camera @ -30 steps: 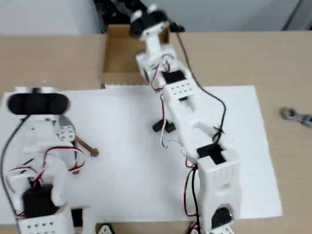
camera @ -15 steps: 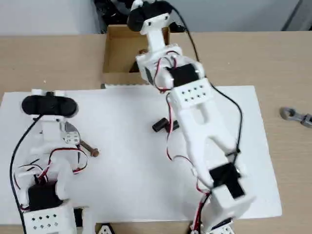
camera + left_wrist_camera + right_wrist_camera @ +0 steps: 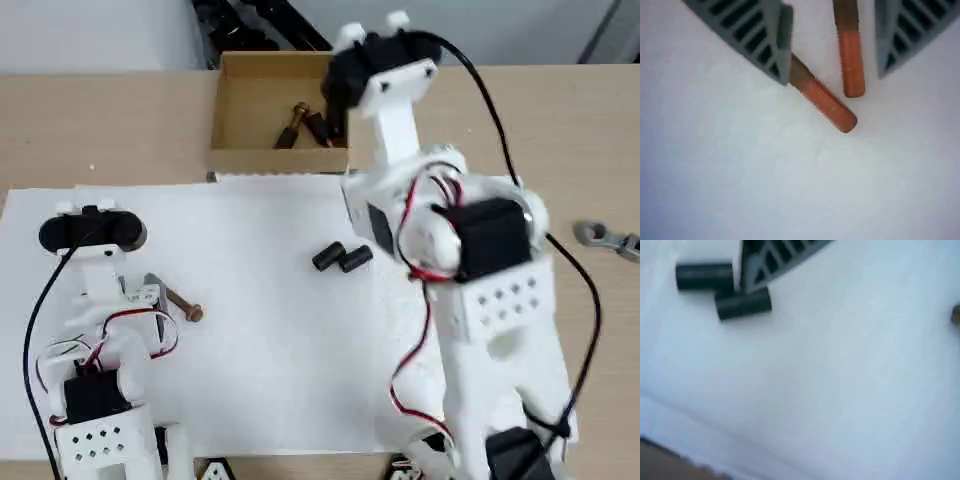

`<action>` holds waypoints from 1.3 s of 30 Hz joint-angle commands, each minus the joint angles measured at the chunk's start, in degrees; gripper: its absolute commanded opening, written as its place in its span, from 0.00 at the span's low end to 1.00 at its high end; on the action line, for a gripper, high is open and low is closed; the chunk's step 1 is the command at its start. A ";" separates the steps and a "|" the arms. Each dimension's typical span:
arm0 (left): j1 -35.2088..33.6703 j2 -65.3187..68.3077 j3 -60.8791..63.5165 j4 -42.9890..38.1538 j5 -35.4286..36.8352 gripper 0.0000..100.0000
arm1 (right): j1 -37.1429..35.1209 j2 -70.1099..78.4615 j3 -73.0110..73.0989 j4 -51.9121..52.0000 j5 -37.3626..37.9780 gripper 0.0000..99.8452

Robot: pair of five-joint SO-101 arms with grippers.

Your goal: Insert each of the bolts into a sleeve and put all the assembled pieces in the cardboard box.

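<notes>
- The left gripper is being held wide open just above the white sheet, close to that sheet's left edge, and nothing is being gripped by it.
- Between its fingers, clear of both, the first bolt is being shown lying flat on the sheet.
- Just beside it and at an angle to it, the second bolt is also lying on the sheet. Its head end is being covered by the tip of one finger, and the two orange threaded ends are lying near each other but apart.
- Near the middle of the sheet, the first sleeve and the second sleeve, both black, are lying loose side by side; whether they are touching cannot be told.
- The right gripper is being held low over the sheet, just beside the two sleeves; how wide it is standing cannot be told.
- The cardboard box is being shown at the far edge of the table, left of the middle, just beyond the sheet's far edge.
- Inside the box, toward its right wall, an assembled piece is lying at a slant, a brown bolt end and a dark sleeve together. A dark piece just beside it is being partly hidden by the right arm.
- A small metal tool is lying on the bare table near its right edge, off the sheet.
</notes>
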 commanded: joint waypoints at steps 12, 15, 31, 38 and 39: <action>-0.18 12.57 -4.26 -0.26 0.79 0.13 | 2.42 -20.53 23.03 -1.98 -0.26 0.17; -0.26 23.21 -11.21 1.49 2.81 0.13 | 2.51 -25.27 27.69 -4.53 -0.26 0.17; -0.35 48.44 -35.47 24.88 -2.20 0.10 | 4.97 -29.49 33.67 -6.73 -0.35 0.17; -0.26 48.79 -35.56 25.05 -2.29 0.11 | 5.14 -29.41 33.67 -6.73 -0.35 0.17; -0.18 48.88 -35.56 24.97 -2.29 0.11 | 5.14 -29.41 33.67 -6.73 -0.35 0.17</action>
